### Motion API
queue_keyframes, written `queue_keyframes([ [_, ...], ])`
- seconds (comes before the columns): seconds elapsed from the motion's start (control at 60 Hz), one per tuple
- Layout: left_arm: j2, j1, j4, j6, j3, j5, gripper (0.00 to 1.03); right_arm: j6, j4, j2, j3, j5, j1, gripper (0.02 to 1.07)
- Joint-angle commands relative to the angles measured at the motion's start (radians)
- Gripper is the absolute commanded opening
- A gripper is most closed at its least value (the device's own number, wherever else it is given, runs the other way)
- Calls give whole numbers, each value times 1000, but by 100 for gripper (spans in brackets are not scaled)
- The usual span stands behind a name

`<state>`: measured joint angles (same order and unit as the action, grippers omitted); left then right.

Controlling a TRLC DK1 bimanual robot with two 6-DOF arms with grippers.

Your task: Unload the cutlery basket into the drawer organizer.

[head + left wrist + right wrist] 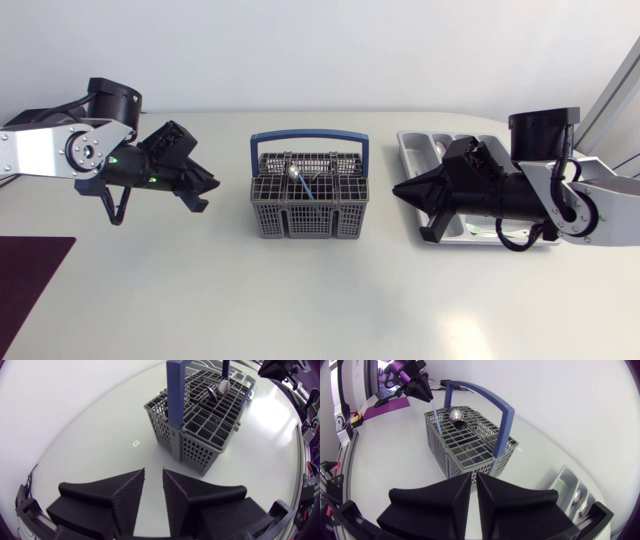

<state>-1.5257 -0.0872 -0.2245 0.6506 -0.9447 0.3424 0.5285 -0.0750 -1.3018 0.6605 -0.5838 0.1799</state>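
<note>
A grey cutlery basket (308, 205) with a blue handle (308, 136) stands mid-table. A metal spoon (297, 172) and a blue-handled piece (318, 190) stick up from it. My left gripper (205, 190) hovers left of the basket, fingers slightly open and empty; its wrist view shows the basket (200, 435) and spoon (223, 386) ahead of the gripper (153, 472). My right gripper (400, 190) is over the grey drawer organizer (415, 150), pointing at the basket, fingers nearly together and empty. Ahead of that gripper (474, 477) stand the basket (465, 442) and spoon (456, 414), with the organizer (572, 492) beside it.
The organizer holds some cutlery, including a spoon (440, 150). A dark purple mat (30, 270) lies at the front left corner. White tabletop stretches in front of the basket.
</note>
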Motion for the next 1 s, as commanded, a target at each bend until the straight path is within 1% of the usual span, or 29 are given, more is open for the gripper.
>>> queue_keyframes([
  [0.0, 47, -6, 13, -6, 52, 14, 68, 14, 18, 27, -35, 18, 43, 39],
  [0.05, 64, -9, 13, -11, 67, 15, 79, 14, 24, 33, -36, 33, 78, 54],
  [0.067, 68, -13, 13, -12, 72, 14, 83, 14, 24, 36, -38, 36, 86, 57],
  [0.117, 81, -17, 16, -14, 86, 14, 91, 13, 24, 39, -39, 55, 121, 67],
  [0.183, 99, -23, 19, -17, 106, 14, 98, 14, 18, 38, -41, 95, 174, 75],
  [0.25, 113, -29, 22, -19, 121, 14, 98, 19, 4, 32, -39, 124, 221, 77],
  [0.35, 139, -36, 24, -19, 142, 14, 98, 21, -34, -10, -25, 174, 290, 77],
  [0.45, 157, -39, 27, -19, 158, 12, 98, 24, -69, -60, 1, 193, 326, 77],
  [0.817, 239, -52, 48, -12, 225, 4, 98, 24, -161, -223, 114, 202, 359, 77],
  [0.983, 251, -57, 53, -12, 241, 4, 98, 28, -172, -277, 157, 202, 363, 75],
])
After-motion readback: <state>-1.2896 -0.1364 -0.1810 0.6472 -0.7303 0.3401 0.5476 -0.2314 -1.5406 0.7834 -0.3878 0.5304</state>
